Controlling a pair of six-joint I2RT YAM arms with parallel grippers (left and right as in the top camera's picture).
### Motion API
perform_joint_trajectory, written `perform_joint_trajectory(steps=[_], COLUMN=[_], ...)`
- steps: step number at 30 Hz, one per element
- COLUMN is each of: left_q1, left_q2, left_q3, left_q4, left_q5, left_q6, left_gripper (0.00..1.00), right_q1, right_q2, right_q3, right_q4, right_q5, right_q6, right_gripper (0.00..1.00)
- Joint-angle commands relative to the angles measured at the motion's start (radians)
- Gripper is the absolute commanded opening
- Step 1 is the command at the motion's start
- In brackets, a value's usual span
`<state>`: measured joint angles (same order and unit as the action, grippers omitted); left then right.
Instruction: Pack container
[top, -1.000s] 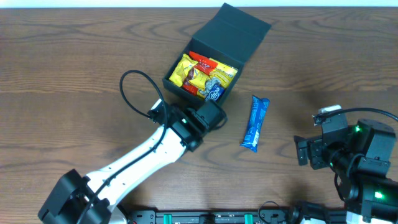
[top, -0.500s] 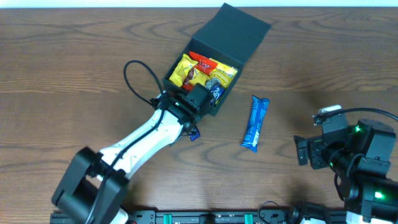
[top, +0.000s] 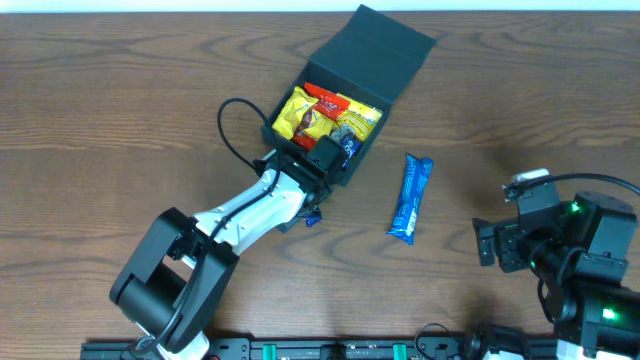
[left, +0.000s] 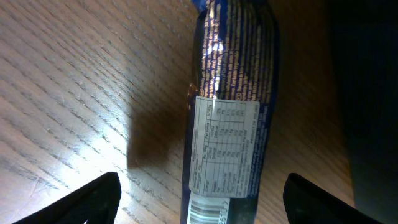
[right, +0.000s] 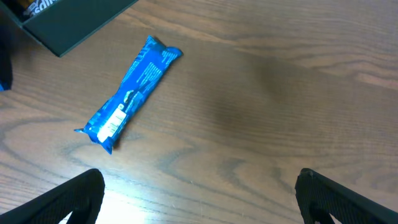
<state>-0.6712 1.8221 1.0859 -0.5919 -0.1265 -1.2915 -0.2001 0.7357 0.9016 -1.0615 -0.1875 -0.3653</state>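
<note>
The container (top: 385, 62), a dark teal box with its lid hinged open at the back, holds several yellow and red snack packets (top: 318, 118). My left gripper (top: 322, 165) is at the box's front wall, open. In the left wrist view its fingers (left: 202, 200) straddle a dark blue packet (left: 233, 93) lying on the table beside the container's dark wall (left: 370, 93), without touching it. One end of that packet (top: 312, 218) shows under the left arm. A light blue snack bar (top: 410, 198) lies right of the box and shows in the right wrist view (right: 127, 102). My right gripper (right: 199, 199) is open and empty.
The wooden table (top: 120, 120) carries everything. A black cable (top: 228, 130) loops up from the left arm beside the box. The right arm's body (top: 560, 240) sits at the front right. A corner of the container (right: 68, 25) shows in the right wrist view.
My left arm has moved down by the box's front wall, and the end of the dark blue packet has come into view under it. The right arm has not moved.
</note>
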Motion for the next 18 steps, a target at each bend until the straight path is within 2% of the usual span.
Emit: perform_joint_trajectory(steps=[1, 9, 18], left_q1=[0.004, 0.006, 0.006], left_q2=[0.011, 0.024, 0.058], left_q3=[-0.004, -0.004, -0.004], left_q4=[0.006, 0.027, 0.029], left_q5=[0.000, -0.005, -0.039], left_q6=[0.010, 0.010, 0.010], left_gripper=[0.82, 0.73, 0.69], right_q1=[-0.009, -0.009, -0.009], right_q2=[-0.001, -0.001, -0.001], right_q3=[0.000, 0.000, 0.000], right_q4=[-0.001, -0.001, -0.001], right_q5=[-0.011, -0.011, -0.011], right_q6=[0.013, 0.013, 0.013], right_gripper=[0.99, 0.99, 0.99])
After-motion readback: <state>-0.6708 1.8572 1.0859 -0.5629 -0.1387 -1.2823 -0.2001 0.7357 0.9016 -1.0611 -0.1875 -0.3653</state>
